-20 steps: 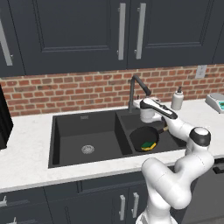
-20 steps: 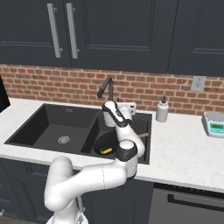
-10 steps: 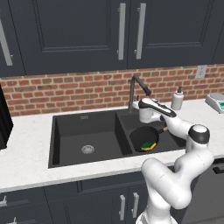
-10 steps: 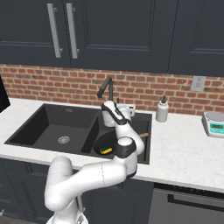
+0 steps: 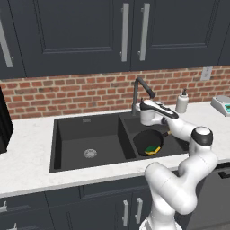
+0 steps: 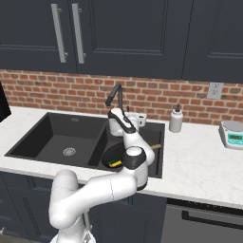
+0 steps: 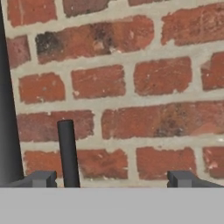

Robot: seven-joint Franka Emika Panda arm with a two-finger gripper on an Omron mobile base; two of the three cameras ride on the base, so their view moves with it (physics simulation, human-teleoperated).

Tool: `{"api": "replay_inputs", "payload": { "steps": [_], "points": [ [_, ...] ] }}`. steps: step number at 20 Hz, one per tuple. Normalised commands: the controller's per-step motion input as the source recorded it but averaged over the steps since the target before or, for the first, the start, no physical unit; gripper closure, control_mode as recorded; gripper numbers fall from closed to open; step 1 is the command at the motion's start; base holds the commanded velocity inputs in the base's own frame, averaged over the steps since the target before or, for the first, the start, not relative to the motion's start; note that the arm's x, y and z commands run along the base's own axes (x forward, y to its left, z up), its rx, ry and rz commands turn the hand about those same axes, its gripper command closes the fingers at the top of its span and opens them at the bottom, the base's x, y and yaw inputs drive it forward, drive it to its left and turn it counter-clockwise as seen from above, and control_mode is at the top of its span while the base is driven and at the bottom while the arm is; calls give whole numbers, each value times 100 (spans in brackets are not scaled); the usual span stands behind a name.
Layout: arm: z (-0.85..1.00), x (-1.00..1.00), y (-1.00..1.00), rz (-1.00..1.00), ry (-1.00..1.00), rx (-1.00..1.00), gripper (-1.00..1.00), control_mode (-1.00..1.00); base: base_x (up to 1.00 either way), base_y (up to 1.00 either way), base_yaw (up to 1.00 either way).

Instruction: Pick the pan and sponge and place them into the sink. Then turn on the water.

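Observation:
The black pan (image 5: pixel 144 140) lies in the right basin of the black sink (image 5: pixel 85 134), its tan handle leaning on the right rim. On the pan sits the green-and-yellow sponge (image 5: pixel 153 148); both also show from the right as pan (image 6: pixel 110 153) and sponge (image 6: pixel 114 163). My gripper (image 7: pixel 113 179) is open, held above the basin's back edge and facing the brick wall by the faucet (image 5: pixel 138 89). A thin dark rod (image 7: pixel 68 153) rises just inside the left fingertip (image 7: pixel 41 178), and the faucet's thick post (image 7: pixel 7 109) stands further left. Water is out of view.
A white soap dispenser (image 5: pixel 182 102) stands on the counter right of the sink, with a small scale (image 5: pixel 223 103) beyond it. The left basin holds only its silver drain (image 5: pixel 90 153). Dark cabinets hang above the brick backsplash (image 5: pixel 67 94).
My hand has edged slightly left toward the faucet's base. Pan and sponge have stayed where they were.

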Motion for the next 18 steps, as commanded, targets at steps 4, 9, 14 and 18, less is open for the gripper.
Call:
{"api": "replay_inputs", "payload": {
  "steps": [4, 9, 14, 18],
  "points": [
    [-7, 0, 0, -7, 0, 0, -100, -100, 0, 0, 0],
    [-2, 0, 0, -3, 0, 0, -100, -100, 0, 0, 0],
    [0, 3, 0, 0, 0, 0, -100, -100, 0, 0, 0],
    [0, 8, 0, 0, 0, 0, -100, -100, 0, 0, 0]
  ]
}}
